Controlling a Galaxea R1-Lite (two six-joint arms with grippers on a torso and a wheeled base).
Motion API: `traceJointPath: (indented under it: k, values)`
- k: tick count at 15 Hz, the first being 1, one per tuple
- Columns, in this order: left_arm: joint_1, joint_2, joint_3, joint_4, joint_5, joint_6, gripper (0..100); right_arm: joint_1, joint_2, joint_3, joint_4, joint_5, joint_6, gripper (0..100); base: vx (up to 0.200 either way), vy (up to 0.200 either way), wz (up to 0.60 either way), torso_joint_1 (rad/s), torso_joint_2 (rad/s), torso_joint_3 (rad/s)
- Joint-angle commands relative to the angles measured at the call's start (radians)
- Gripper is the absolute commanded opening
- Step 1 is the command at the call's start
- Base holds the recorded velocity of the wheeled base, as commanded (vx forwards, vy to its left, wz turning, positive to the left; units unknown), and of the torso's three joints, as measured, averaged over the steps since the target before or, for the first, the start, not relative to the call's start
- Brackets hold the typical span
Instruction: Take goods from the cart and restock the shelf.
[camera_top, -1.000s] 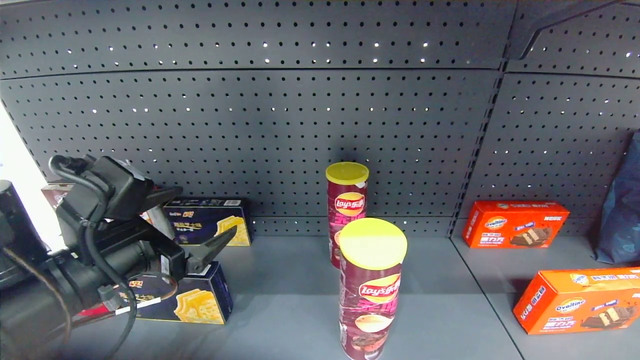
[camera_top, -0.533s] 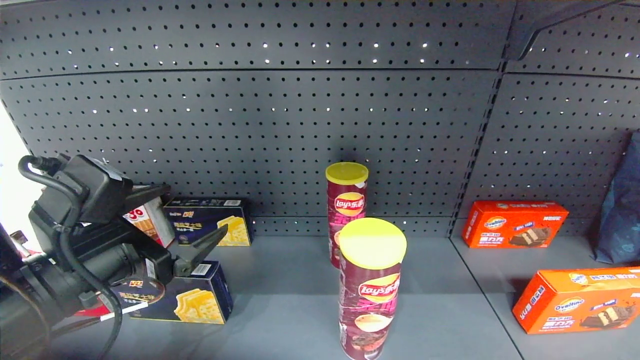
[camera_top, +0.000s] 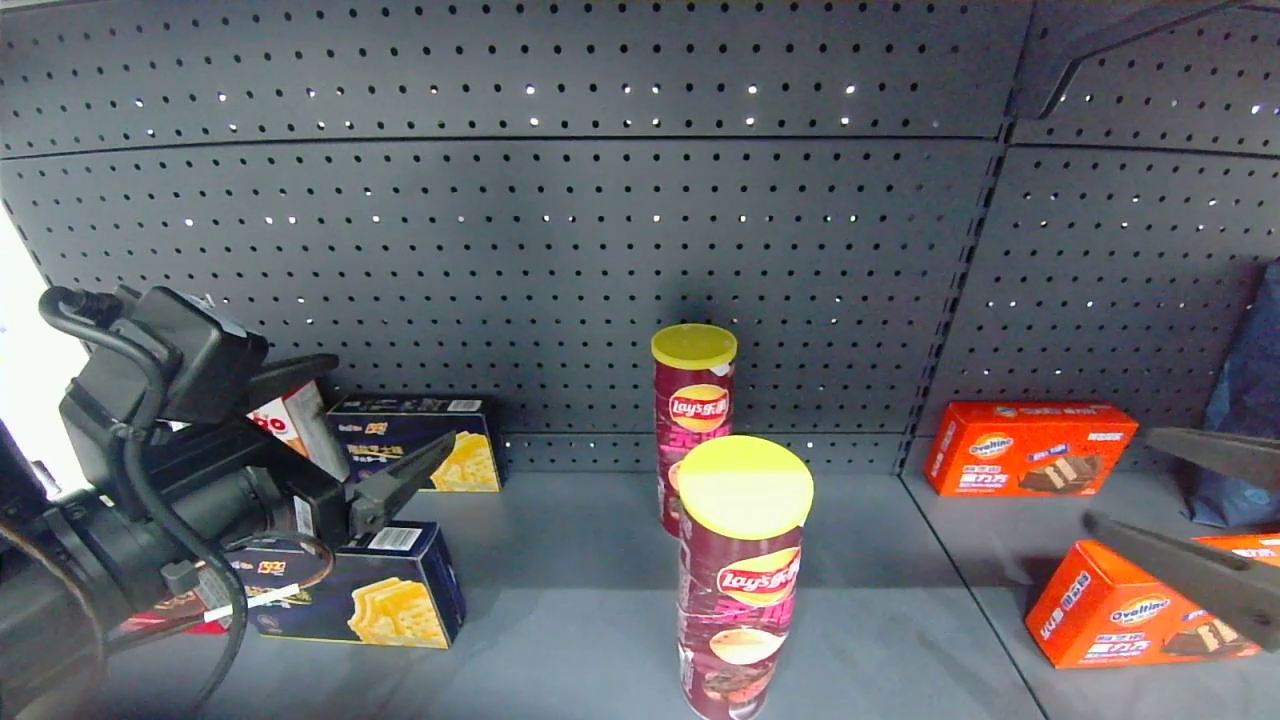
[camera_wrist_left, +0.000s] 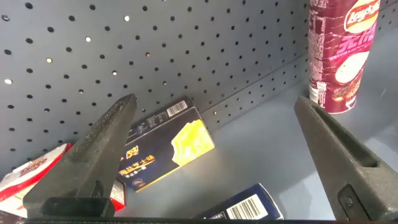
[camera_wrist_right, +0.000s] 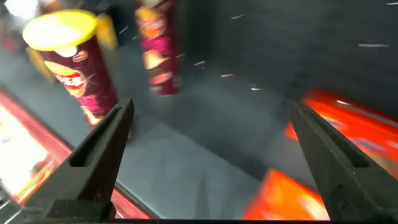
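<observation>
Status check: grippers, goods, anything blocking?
Left gripper open, empty, above front dark blue box. Right gripper open, empty, over near orange box. Chip cans upright mid-shelf, clear of both.

Dark perforated back panel (camera_top: 600, 250); bright light (camera_top: 22, 340) at left.

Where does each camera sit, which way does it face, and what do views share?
Head view: on the head, looking forward and down at the shelf; left gripper at left, right gripper at right.
Left wrist view: between its open fingers, facing the blue boxes and pegboard.
Right wrist view: between its open fingers, facing the chip cans.
Shared: the chip cans, in head and right wrist views.
</observation>
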Motion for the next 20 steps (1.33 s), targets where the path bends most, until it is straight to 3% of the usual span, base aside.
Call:
traceJointPath:
  k: [1, 8, 20]
  values:
    - [0.002, 0.014, -0.004, -0.001, 0.004, -0.001, 100, 0.152, 0.277, -0.008, -0.085, -0.028, -0.004, 100, 0.0, 0.0, 0.0, 0.0, 0.0, 0.0]
    - [0.036, 0.042, -0.031, -0.001, 0.019, 0.001, 100, 0.212, 0.449, -0.011, -0.087, -0.035, 0.004, 100, 0.0, 0.0, 0.0, 0.0, 0.0, 0.0]
    - [0.053, 0.063, -0.05, -0.001, 0.021, -0.001, 100, 0.232, 0.529, -0.044, -0.085, -0.038, 0.004, 100, 0.0, 0.0, 0.0, 0.0, 0.0, 0.0]
